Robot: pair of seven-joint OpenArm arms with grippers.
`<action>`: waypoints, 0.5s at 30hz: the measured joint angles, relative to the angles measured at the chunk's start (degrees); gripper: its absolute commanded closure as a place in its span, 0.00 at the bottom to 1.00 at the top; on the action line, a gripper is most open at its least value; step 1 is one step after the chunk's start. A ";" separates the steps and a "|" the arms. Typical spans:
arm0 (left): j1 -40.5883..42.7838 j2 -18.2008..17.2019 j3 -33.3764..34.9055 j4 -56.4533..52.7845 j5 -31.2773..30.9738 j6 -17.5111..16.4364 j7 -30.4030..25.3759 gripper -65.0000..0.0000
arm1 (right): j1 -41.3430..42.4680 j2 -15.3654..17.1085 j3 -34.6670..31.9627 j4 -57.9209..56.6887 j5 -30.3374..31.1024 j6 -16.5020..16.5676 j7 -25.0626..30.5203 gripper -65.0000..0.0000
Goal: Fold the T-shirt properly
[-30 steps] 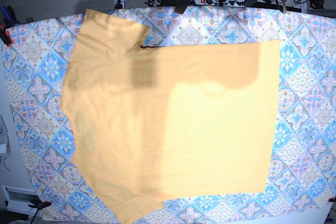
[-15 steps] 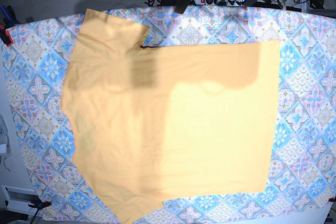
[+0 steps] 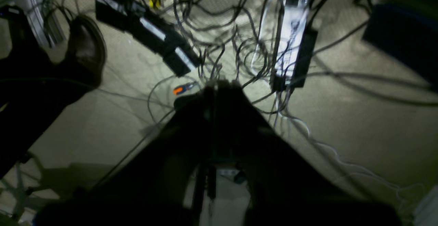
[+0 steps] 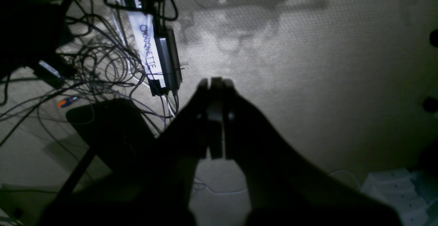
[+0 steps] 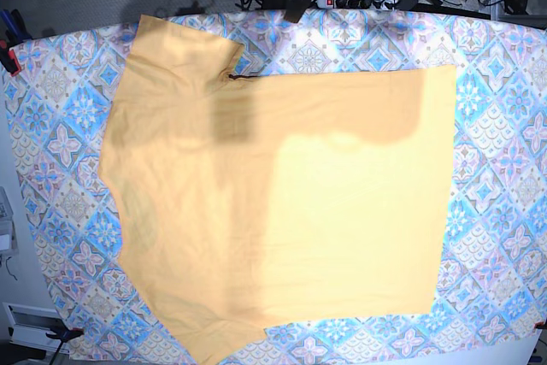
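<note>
Lying flat, T-shirt (image 5: 282, 211), unheld

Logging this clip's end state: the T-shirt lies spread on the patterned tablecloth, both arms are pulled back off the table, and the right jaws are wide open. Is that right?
Not quite. The right gripper is shut, not open: the right wrist view shows its jaws closed together over the floor. The rest holds: the T-shirt lies spread on the tablecloth, both arms off the table.
</note>
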 measured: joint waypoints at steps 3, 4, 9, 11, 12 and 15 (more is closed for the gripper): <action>4.00 -0.68 0.00 4.55 0.07 -0.02 -2.86 1.00 | -2.03 0.09 0.00 1.99 0.02 -0.11 -0.35 0.99; 5.16 -1.09 0.02 5.66 0.13 -0.37 -3.08 1.00 | -2.78 0.09 0.00 2.89 0.02 -0.11 -0.35 0.99; 9.79 -3.19 0.02 11.52 0.22 -0.22 -2.95 1.00 | -5.90 1.09 0.00 6.84 -0.11 -0.07 -0.33 0.99; 11.52 -3.96 0.02 14.82 0.15 0.00 -3.26 1.00 | -7.28 1.40 0.00 8.72 -0.09 -0.15 -0.11 0.99; 12.44 -4.48 0.02 16.72 0.04 0.42 -3.23 1.00 | -7.85 1.55 0.00 9.57 -0.09 -0.15 -0.37 0.99; 15.26 -5.07 0.02 22.10 -0.02 -0.04 -3.41 1.00 | -9.81 2.16 0.00 12.79 -0.13 0.17 -0.20 0.99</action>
